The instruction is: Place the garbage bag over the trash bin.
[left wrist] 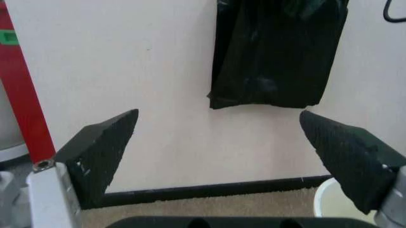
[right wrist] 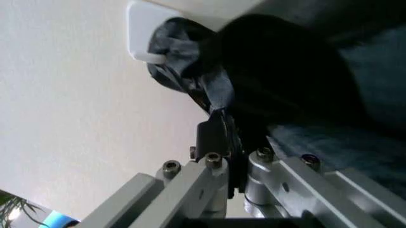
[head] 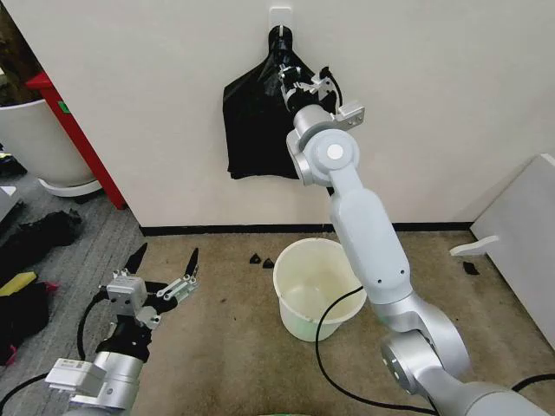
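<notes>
Right end effector up at the wall hook, pinching black plastic!

The right end effector [head: 290,80] reached high against the wall, its fingers [right wrist: 219,142] pressed together on the garbage bag [head: 256,126], just below the white hook [right wrist: 142,33] where the black plastic gathered to a point. The trash bin [head: 299,312] sat on the carpet well below, beside that arm. The left end effector [head: 165,264] hovered well above the floor, fingers [left wrist: 101,147] spread wide, well apart from the bag.
</notes>
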`<state>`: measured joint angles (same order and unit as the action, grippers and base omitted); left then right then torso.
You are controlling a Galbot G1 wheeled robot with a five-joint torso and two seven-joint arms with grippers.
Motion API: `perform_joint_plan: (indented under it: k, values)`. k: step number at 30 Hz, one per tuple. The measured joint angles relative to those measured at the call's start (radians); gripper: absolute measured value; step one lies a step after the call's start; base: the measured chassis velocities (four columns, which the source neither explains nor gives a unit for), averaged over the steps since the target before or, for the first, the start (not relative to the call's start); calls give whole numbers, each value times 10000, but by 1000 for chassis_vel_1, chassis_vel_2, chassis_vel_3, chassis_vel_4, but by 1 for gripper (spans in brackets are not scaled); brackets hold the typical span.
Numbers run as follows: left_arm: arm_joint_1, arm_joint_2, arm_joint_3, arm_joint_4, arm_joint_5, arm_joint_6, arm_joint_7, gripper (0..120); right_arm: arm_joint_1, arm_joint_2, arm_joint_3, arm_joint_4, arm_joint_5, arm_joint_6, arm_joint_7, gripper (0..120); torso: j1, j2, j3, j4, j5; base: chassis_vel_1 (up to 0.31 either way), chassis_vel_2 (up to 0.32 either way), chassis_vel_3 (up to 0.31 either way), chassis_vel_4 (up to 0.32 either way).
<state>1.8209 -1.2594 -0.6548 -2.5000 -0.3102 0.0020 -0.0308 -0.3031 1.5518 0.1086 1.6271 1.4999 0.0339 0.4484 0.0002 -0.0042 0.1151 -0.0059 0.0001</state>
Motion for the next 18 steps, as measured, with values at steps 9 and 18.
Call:
perform_joint_plan:
  k: [9,18]
  values:
    - [-43,3,9,0,-7,-13,9,100,-697,-364,-215,681,188,48,144,0,0,0,0,0,1,0,0,0,0]
    - [-41,-23,30,0,50,-70,38,100,-1450,-701,-381,1236,261,71,201,0,0,0,0,0,1,0,0,0,0]
